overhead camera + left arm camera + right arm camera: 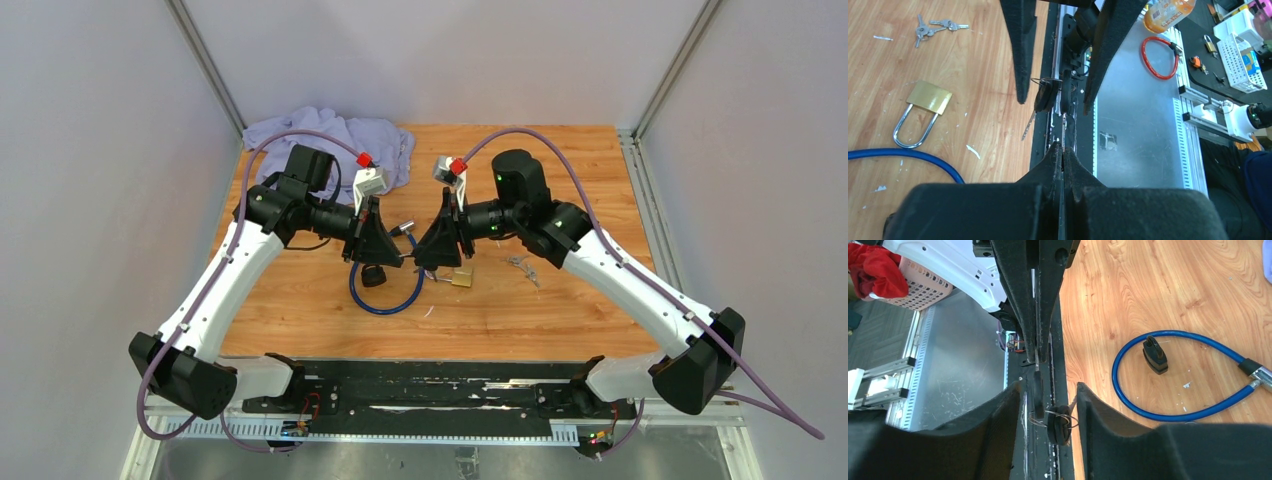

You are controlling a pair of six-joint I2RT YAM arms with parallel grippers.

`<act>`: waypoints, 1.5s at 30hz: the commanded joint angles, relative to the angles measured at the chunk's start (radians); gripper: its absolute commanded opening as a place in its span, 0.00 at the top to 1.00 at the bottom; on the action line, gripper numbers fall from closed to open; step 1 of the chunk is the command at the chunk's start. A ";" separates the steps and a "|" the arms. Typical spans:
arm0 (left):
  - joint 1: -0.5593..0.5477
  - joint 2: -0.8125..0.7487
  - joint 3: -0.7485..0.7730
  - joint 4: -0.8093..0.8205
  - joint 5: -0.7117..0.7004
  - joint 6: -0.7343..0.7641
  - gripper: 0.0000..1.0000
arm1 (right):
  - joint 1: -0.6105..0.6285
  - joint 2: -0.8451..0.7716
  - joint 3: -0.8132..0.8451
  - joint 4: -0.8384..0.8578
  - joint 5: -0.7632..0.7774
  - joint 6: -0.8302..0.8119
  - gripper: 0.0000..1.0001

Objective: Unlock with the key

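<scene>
Pinching the black-headed key [1065, 99] by its blade in the closed left gripper [1063, 150] above the table [560, 300], holding the right gripper [1048, 390] open around its head, with the brass padlock [928, 97] lying flat nearby.

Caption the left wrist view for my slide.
Left gripper pinches a key between the right gripper's open fingers; brass padlock nearby.

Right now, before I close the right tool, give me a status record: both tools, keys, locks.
left tool: shut on key bunch, pinching one blade
right tool: open, straddling the black key heads
key bunch: hanging between the two tools
brass padlock: flat on table, shackle looks closed, untouched
blue cable lock: looped on table, small black lock inside the loop
spare keys: on table, apart from the padlock
</scene>
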 commanded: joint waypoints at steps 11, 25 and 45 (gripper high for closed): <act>0.002 -0.007 0.030 -0.004 0.017 -0.013 1.00 | -0.013 -0.017 -0.028 0.067 -0.071 0.014 0.94; 0.003 0.004 0.036 -0.005 -0.029 -0.006 0.78 | -0.015 -0.047 -0.094 0.141 -0.083 0.078 0.99; 0.027 0.054 0.028 -0.037 -0.744 0.336 0.02 | -0.101 -0.195 -0.290 0.190 -0.019 0.126 0.99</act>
